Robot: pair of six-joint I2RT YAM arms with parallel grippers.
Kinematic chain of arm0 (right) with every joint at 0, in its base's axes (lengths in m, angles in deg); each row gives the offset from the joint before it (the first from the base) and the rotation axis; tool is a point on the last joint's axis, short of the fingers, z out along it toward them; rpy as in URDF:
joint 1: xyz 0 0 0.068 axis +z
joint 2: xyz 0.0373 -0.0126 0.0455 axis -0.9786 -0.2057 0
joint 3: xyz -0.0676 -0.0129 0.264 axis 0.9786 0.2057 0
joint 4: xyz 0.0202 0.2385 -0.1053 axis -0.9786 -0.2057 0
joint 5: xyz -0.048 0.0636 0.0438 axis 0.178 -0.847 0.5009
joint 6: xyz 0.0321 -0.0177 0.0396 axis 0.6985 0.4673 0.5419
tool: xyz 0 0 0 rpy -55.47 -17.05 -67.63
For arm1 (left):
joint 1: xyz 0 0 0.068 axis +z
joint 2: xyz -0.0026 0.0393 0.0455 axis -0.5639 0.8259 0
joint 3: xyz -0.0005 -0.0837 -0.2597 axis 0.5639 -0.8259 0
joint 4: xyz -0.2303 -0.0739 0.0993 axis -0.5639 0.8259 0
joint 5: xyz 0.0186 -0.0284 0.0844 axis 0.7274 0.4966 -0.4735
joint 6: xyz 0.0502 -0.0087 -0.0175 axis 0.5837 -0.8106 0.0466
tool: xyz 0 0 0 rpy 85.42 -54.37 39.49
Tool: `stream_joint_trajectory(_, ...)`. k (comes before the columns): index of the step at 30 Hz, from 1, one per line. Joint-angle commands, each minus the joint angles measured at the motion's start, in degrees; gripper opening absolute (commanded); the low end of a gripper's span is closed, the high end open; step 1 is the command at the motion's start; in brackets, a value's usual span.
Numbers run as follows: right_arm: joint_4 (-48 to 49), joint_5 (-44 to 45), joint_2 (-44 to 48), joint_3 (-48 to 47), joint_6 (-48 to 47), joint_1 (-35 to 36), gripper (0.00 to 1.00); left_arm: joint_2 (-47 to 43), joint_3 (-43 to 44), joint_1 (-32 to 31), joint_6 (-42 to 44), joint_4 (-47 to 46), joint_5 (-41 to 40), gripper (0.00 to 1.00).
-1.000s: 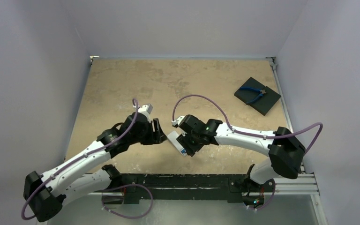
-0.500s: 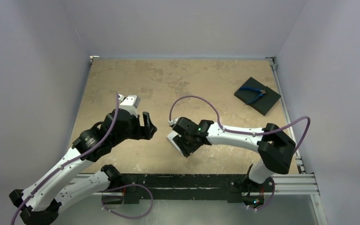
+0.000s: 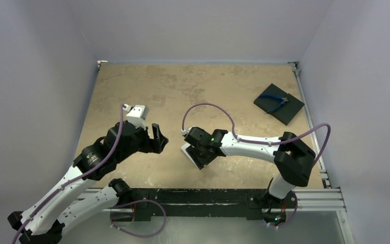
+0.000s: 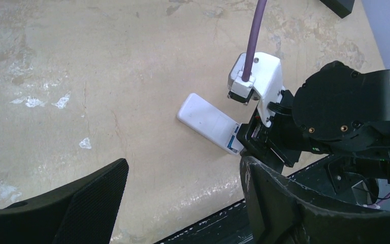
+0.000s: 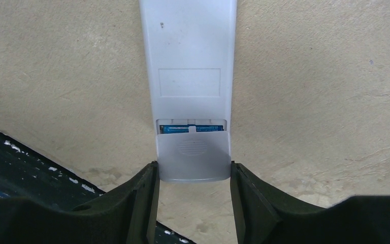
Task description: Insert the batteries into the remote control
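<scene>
- The remote control [image 5: 190, 61] is lying back-up on the table [image 5: 310, 76]. Its near end sits right between the right gripper [image 5: 193, 170] fingertips and the rest of the body runs out past them.
- Right fingers [image 5: 144, 195] are pinching that end from both sides, one on each long edge, level with the battery cover [image 5: 193, 157].
- The cover isn't fully home. There's an open slot just beyond the fingertips with a blue battery [image 5: 177, 128] showing in it, so at least one cell looks loaded.
- Can't see the dark battery anywhere. It could be in the bay under the cover, but I honestly can't tell.
- The left gripper [image 4: 183, 165] is up off the table with its fingers [image 4: 96, 198] spread wide and nothing between them. The remote is well out past its tips, over toward the right-hand finger.
- My read: we're near the end. What's left looks like sliding the cover the last bit until the slot closes, assuming both cells really are in there.
- No loose batteries on the table in any view, which fits that.
</scene>
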Motion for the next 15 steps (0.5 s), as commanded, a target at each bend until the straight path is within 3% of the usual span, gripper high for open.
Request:
stream_joint_trajectory(1, -0.75, 1.26, -0.15, -2.22, 0.97, 0.07, 0.18, -0.65, -1.42, 0.39, 0.86, -2.43, 1.20, 0.81)
stream_joint_trajectory(15, -0.58, 1.06, -0.96, -2.50, 1.14, 0.07, 0.17, -1.25, -1.98, 0.40, 0.70, -2.48, 1.45, 0.81)
